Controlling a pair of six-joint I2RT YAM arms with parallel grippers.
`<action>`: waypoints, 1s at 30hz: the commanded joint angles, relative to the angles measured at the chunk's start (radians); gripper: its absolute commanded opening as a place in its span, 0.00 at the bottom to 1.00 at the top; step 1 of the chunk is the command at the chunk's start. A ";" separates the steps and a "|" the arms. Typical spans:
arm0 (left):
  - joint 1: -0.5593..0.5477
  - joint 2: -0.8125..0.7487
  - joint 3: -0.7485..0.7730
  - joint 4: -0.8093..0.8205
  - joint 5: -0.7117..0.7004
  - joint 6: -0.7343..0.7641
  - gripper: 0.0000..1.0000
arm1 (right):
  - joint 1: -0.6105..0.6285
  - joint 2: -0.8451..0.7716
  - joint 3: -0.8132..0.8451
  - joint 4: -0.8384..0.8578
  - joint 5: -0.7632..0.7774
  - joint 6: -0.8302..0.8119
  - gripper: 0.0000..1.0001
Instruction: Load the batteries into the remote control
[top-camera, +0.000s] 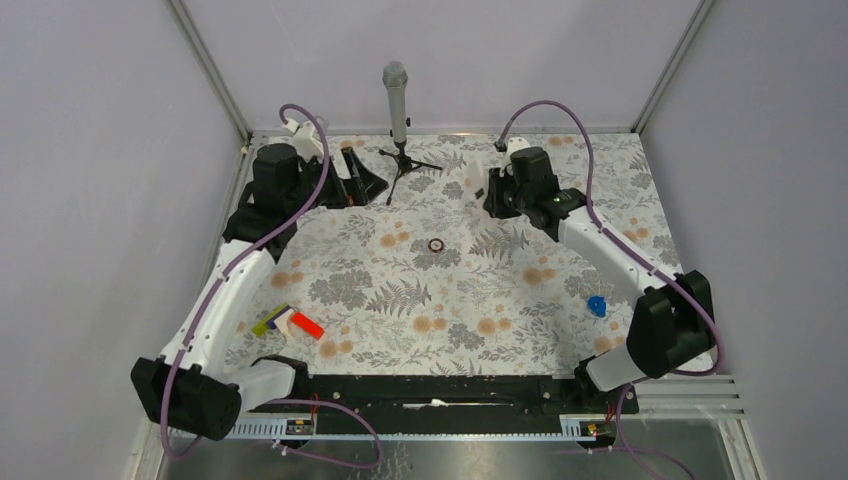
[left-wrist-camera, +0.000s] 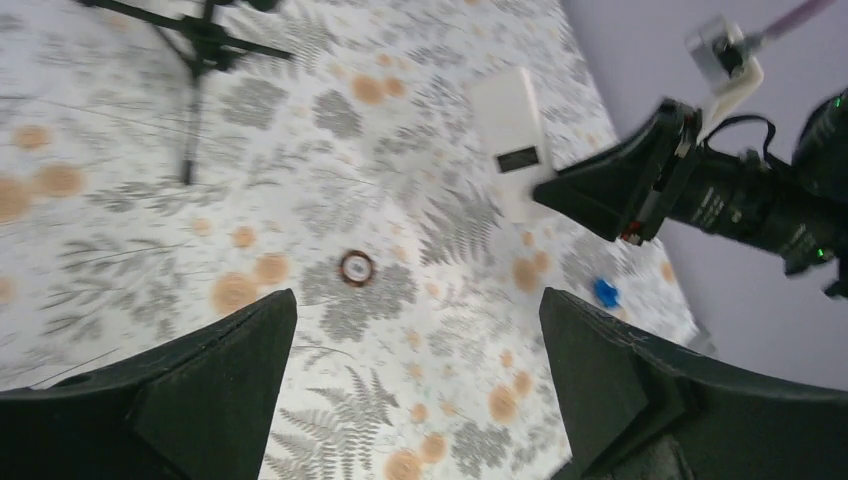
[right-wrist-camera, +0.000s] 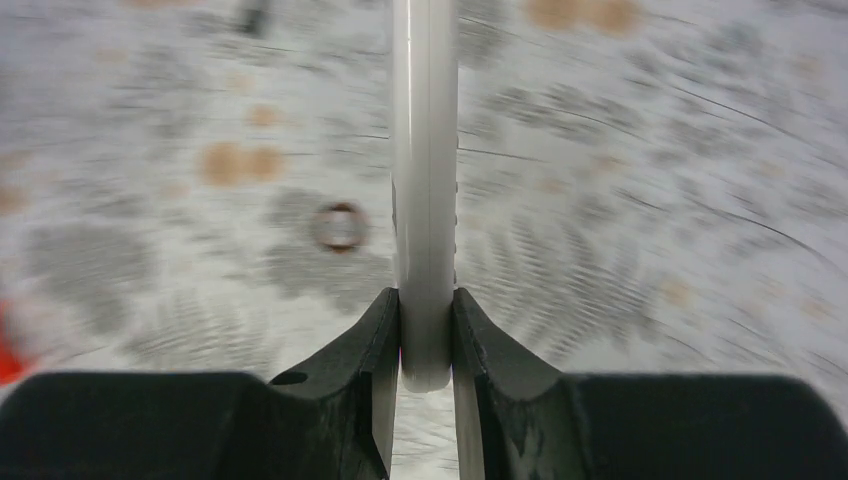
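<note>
My right gripper (right-wrist-camera: 425, 300) is shut on the remote control (right-wrist-camera: 425, 150) and holds it edge-on above the table, so only its white side shows. In the left wrist view the remote's white back (left-wrist-camera: 512, 125), with a small dark rectangle on it, sticks out from the right gripper's fingers (left-wrist-camera: 600, 190). In the top view the right gripper (top-camera: 497, 195) is at the back right and the left gripper (top-camera: 358, 180) at the back left. My left gripper (left-wrist-camera: 415, 300) is open and empty, above the table. I see no batteries in any view.
A small dark ring (top-camera: 436, 245) lies mid-table and also shows in both wrist views (left-wrist-camera: 356, 267) (right-wrist-camera: 339, 226). A red-and-white block with a yellow-green piece (top-camera: 290, 322) lies front left. A blue piece (top-camera: 597, 306) lies on the right. A microphone on a tripod (top-camera: 397, 100) stands at the back.
</note>
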 joint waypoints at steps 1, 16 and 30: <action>0.002 -0.082 -0.024 -0.017 -0.280 0.035 0.99 | -0.002 0.059 0.004 -0.172 0.594 -0.189 0.00; 0.001 -0.190 -0.019 -0.091 -0.227 0.081 0.99 | 0.000 0.366 0.091 -0.311 0.818 -0.121 0.00; 0.001 -0.205 0.041 -0.215 -0.319 0.068 0.99 | 0.025 0.387 0.154 -0.359 0.548 -0.041 0.55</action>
